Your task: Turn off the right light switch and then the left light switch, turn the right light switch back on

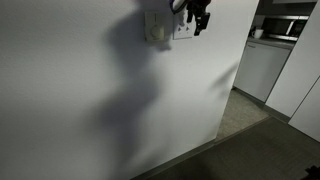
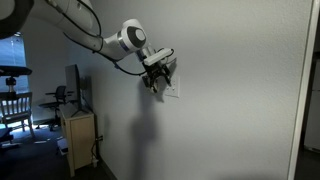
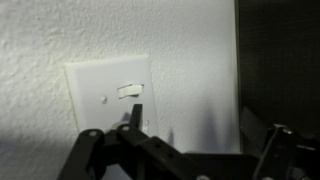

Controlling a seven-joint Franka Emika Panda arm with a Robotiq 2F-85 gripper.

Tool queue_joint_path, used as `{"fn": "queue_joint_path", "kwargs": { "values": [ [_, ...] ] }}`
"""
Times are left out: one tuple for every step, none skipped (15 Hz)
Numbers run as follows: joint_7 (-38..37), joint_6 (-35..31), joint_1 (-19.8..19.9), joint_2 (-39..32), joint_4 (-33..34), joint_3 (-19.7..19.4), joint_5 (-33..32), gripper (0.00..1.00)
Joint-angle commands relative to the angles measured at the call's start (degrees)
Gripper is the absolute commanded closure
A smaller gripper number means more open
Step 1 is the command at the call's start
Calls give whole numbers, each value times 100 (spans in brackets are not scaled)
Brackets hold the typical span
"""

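The small white wall plate (image 3: 108, 98) fills the left of the wrist view. One small white switch lever (image 3: 127, 90) shows on it, and I cannot tell whether it is the right or the left light switch. My gripper (image 3: 205, 125) is open and empty, with one fingertip just below that lever and the other far off to the right past the wall's edge. In both exterior views the gripper (image 1: 198, 18) (image 2: 158, 72) is up against the wall at the plate (image 1: 183, 29) (image 2: 172, 91) and partly hides it.
A cream box with a round dial (image 1: 157, 27) sits on the wall right beside the plate. In an exterior view the wall ends at a corner (image 1: 245, 60) with a kitchen beyond. A wooden cabinet (image 2: 80, 135) and chairs stand near the wall.
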State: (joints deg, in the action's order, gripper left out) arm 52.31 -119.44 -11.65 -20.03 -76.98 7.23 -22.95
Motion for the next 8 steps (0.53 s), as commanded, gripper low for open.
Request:
{"fn": "queue_joint_path", "kwargs": {
  "values": [
    [40,-103,14,26,-64,29,-14,0],
    [36,-143,13,35,-101,34,-13,0],
    [28,-140,10,30,-94,36,-13,0],
    [26,-139,9,25,-88,36,-13,0],
    [25,-139,7,22,-86,36,-13,0],
    [25,-139,7,22,-85,36,-13,0],
    [25,-139,7,22,-84,36,-13,0],
    [25,-139,7,21,-83,36,-13,0]
  ]
}}
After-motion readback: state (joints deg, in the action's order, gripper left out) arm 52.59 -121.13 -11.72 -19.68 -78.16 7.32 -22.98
